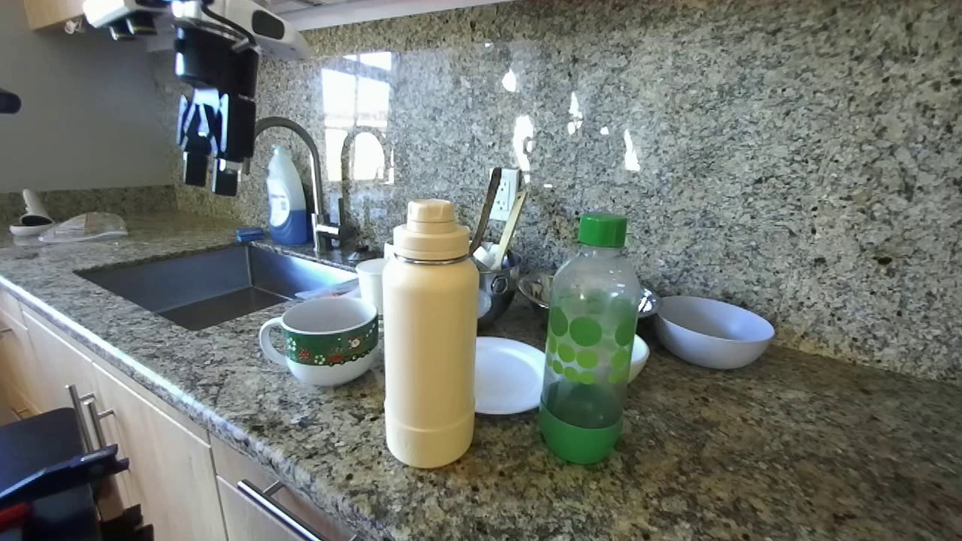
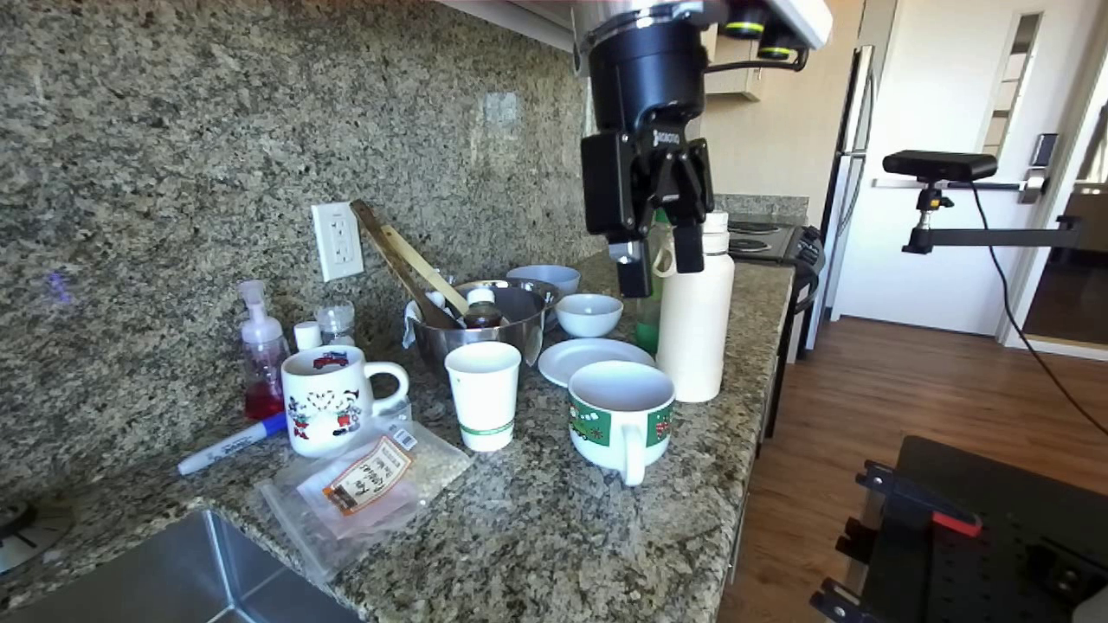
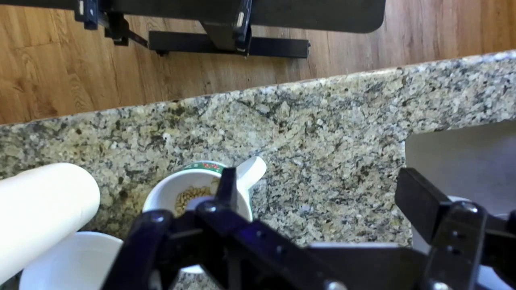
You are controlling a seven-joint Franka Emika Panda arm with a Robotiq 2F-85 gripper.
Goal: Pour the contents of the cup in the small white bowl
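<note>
Held nothing in the spread two-fingered black hand [image 2: 663,262] and probably had yet to lift the upright white paper cup [image 2: 482,394] or pour into the small round white bowl [image 2: 589,318].

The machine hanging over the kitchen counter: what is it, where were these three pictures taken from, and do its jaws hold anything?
It is a robot arm; the black pinching part at its end is called the jaws. Two pictures come from cameras set apart from the robot, viewing the counter from different places. The third comes from a camera on the arm's wrist, looking down, which is why the jaws loom so large there.

On the counter, among other things, stand a white cup with a thin green band, a green-patterned mug with brown grains inside, a cream flask, a green-capped bottle, a white plate, a small white bowl and a larger bowl.

Nothing is held: the jaws are open, above the counter, with a gap between them.
</note>
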